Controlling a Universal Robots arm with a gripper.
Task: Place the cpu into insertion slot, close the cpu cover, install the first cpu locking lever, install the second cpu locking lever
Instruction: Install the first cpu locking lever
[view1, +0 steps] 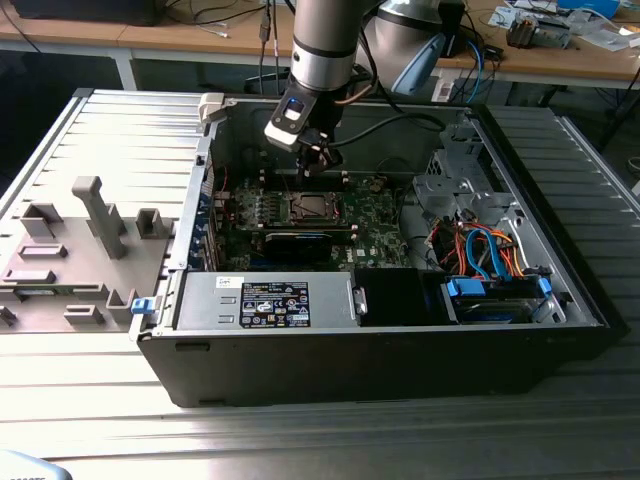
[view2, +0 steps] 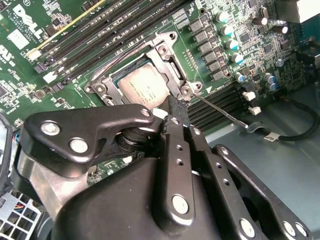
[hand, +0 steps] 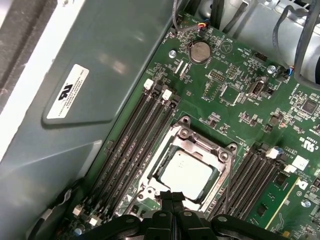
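— Under the wrist camera: claw (hand: 172, 196) state?
— Fingers pressed together, nothing between them, tips at the cpu cover (hand: 202, 142) edge. You should press straight down, slowly, clear of the chip.
— Cpu?
— One cpu (hand: 187, 175), seated in the insertion slot (hand: 161, 167). One cover lies flat around it.
— Levers?
— Two wire levers (view2: 220, 111) counted, one angling away from the socket; unlatched, I judge. Farther out, one open computer case (view1: 400, 370) on the desk (view1: 560, 440).

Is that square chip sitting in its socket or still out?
In. The cpu lies flat inside the silver-rimmed insertion slot on the green motherboard.
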